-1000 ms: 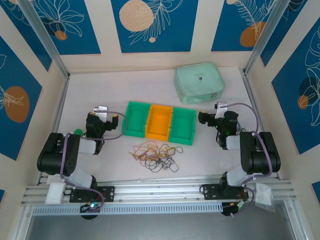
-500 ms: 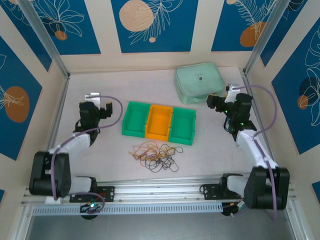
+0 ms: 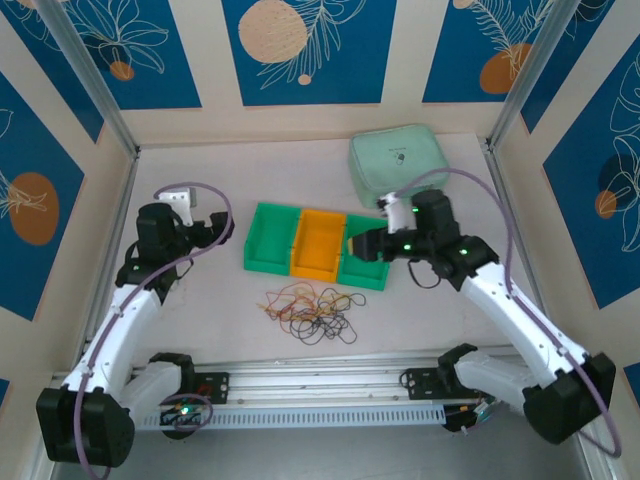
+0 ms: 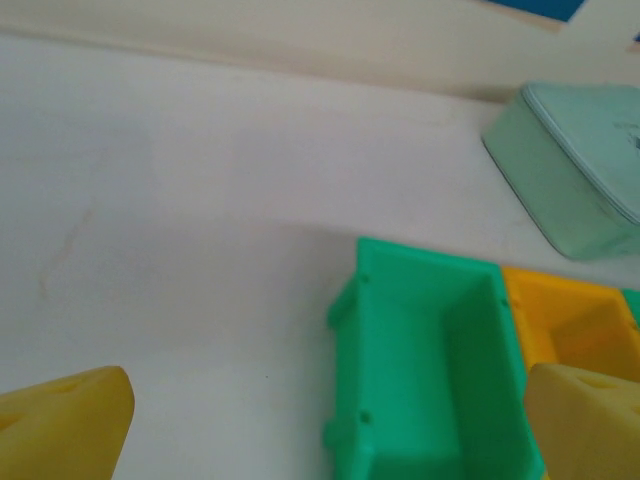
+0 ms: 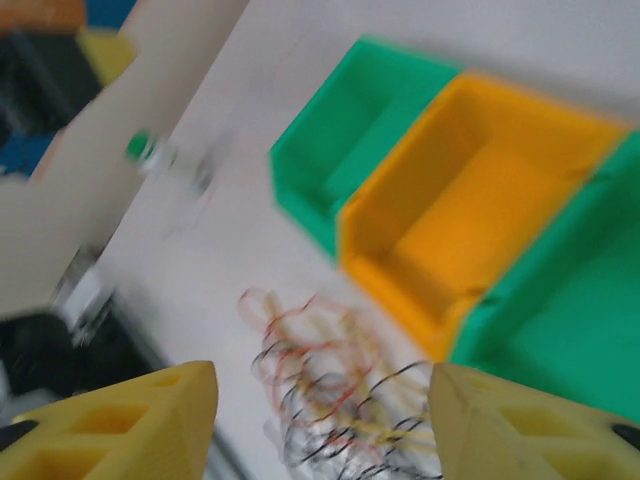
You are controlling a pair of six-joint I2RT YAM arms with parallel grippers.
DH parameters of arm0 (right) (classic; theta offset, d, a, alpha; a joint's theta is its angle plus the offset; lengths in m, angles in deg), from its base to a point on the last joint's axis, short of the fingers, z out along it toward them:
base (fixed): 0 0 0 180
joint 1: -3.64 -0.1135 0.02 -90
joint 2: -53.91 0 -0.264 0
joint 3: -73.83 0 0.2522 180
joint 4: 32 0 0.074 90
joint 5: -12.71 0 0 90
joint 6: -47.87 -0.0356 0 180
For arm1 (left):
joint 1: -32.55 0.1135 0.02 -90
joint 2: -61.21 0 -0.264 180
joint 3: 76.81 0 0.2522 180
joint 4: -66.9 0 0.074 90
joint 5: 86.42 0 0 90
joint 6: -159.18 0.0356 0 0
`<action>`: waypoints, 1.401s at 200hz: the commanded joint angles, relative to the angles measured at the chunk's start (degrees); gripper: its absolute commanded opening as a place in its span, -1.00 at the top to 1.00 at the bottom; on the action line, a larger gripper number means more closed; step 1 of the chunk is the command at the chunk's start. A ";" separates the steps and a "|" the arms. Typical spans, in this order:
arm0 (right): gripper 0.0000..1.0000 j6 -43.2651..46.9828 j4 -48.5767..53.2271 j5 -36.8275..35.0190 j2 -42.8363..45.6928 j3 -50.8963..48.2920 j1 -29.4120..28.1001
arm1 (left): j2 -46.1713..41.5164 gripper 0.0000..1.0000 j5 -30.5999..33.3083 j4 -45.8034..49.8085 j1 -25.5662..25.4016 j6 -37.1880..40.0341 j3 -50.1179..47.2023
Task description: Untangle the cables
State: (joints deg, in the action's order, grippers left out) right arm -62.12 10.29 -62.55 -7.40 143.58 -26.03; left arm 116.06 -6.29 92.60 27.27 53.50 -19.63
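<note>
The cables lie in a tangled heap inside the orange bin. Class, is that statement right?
Not quite. The cables do lie in a tangled heap, but on the table in front of the orange bin, not inside it. The top external view shows this, with the bin's floor bare.

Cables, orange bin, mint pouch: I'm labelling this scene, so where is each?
cables [image 3: 310, 313], top view, middle of the tangle.
orange bin [image 3: 318, 243], top view, bare floor.
mint pouch [image 3: 397, 165], top view, lid centre.

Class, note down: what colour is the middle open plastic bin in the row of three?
Orange; the middle open plastic bin shows best in the top external view.
</note>
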 commanded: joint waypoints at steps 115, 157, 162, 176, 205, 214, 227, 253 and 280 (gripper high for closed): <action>-0.32 16.73 8.31 -9.37 -31.30 18.91 -24.65 | 4.39 -0.99 -5.78 18.76 -0.51 -5.61 11.67; -0.28 21.05 10.48 -10.58 -37.26 23.17 -26.04 | 4.34 -0.99 -5.95 19.60 -0.49 -5.18 10.52; -0.26 21.44 10.56 -10.81 -37.61 23.44 -26.16 | 4.32 -0.99 -5.95 19.68 -0.52 -4.95 10.51; -0.21 22.13 10.81 -11.65 -38.89 24.28 -26.73 | 4.46 -0.99 -5.94 19.96 -0.48 -4.50 10.62; -0.09 23.12 11.73 -12.53 -41.36 26.10 -27.84 | 5.11 -0.99 -5.95 20.06 -0.51 -3.92 11.07; -0.08 23.39 11.56 -13.14 -42.04 26.43 -28.30 | 5.35 -0.99 -5.95 19.85 -0.52 -3.92 11.07; -0.03 23.76 11.71 -13.75 -43.11 27.07 -28.67 | 5.73 -0.99 -6.00 19.61 -0.48 -3.92 11.10; 0.07 24.08 11.98 -15.04 -45.13 28.46 -28.77 | 6.17 -0.99 -5.99 19.69 -0.51 -3.66 11.30; 0.15 24.75 12.51 -15.44 -46.64 29.41 -28.78 | 6.21 -0.98 -5.52 20.01 -0.51 -2.97 11.32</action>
State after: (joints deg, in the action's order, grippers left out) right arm -38.75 20.96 -77.20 -52.65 170.86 -54.48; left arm 122.20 -11.23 111.77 27.05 48.67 -9.36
